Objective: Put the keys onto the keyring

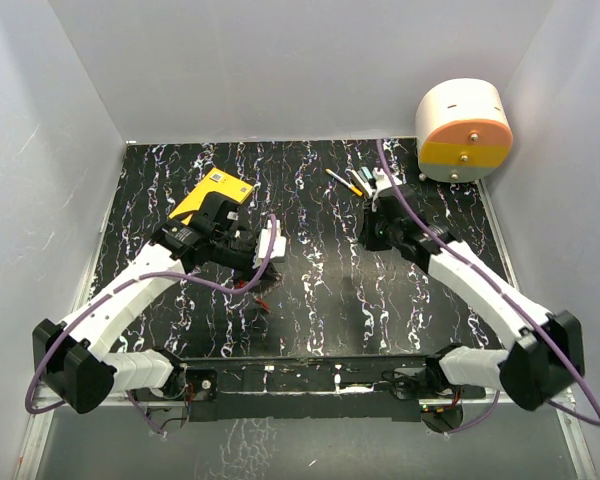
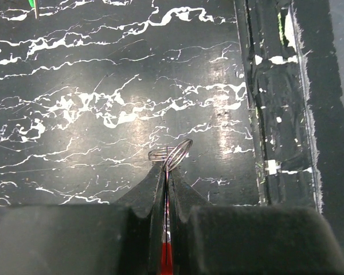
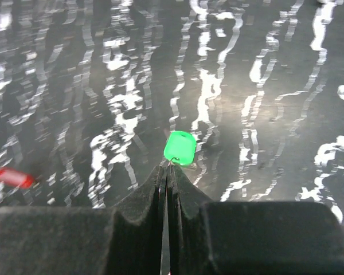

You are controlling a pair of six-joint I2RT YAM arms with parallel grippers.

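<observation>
- Top view: the left arm reaches in over the black, white-veined surface (image 1: 320, 290), and its tool (image 1: 250, 283) points down just in front of the yellow box (image 1: 212, 193). A small red piece (image 1: 262, 298) shows right at the tip; from here I cannot tell whether it is held. The right tool (image 1: 372, 238) is held up above the surface near the pens (image 1: 345, 182), and a white and orange drum (image 1: 463, 130) stands in the far right corner.
- Left wrist view: the left tool (image 2: 165, 172) is pressed together on a red key (image 2: 166, 258), seen as a thin red strip between the fingers. A wire keyring (image 2: 171, 153) sticks out from the tips, tilted above the surface near its edge rail (image 2: 275, 114).
- Right wrist view: the right tool (image 3: 167, 171) has its fingers closed tight. A small green tag (image 3: 180, 148) sits just at the tips, and whether they pinch it cannot be told. Well to the left, a blurred red piece (image 3: 12, 177) lies on the surface.
</observation>
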